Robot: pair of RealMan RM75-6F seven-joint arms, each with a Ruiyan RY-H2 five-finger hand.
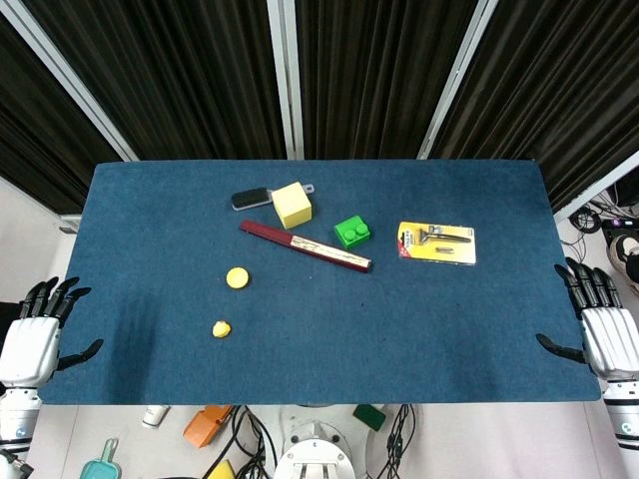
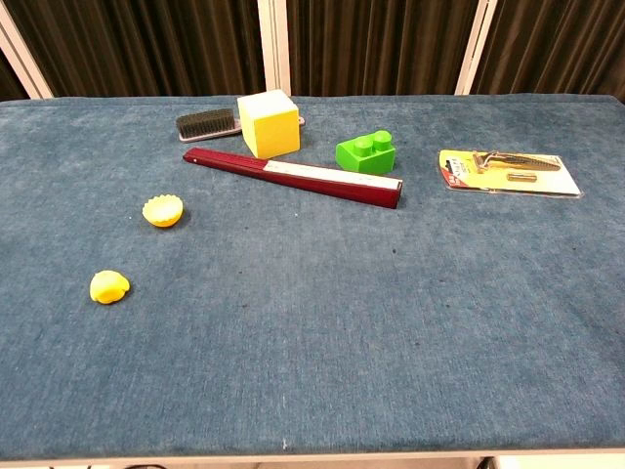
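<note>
At the near corners of the blue worktop, both robot hands wait off its edges. The left robot hand sits beside the near left corner, back upward, dark fingers spread and pointing away, thumb out toward the cloth; it holds nothing. The right robot hand lies beside the near right corner in the same pose, fingers apart, thumb turned inward, nothing in its grasp. Neither shows in the chest view.

Nearest the left robot hand is a small yellow lump, rounded and lying on the near left part of the cloth. A little farther back is a yellow scalloped cup, a shallow mould-like piece; whether anything is in it cannot be told.

Farther on, a long dark red bar with a pale strip lies slanted across the middle. Behind it stand a yellow cube and a green brick; a black brush lies just beside the cube. Toward the right, nearest the right robot hand though well apart from it, lies a yellow carded razor pack.
</note>
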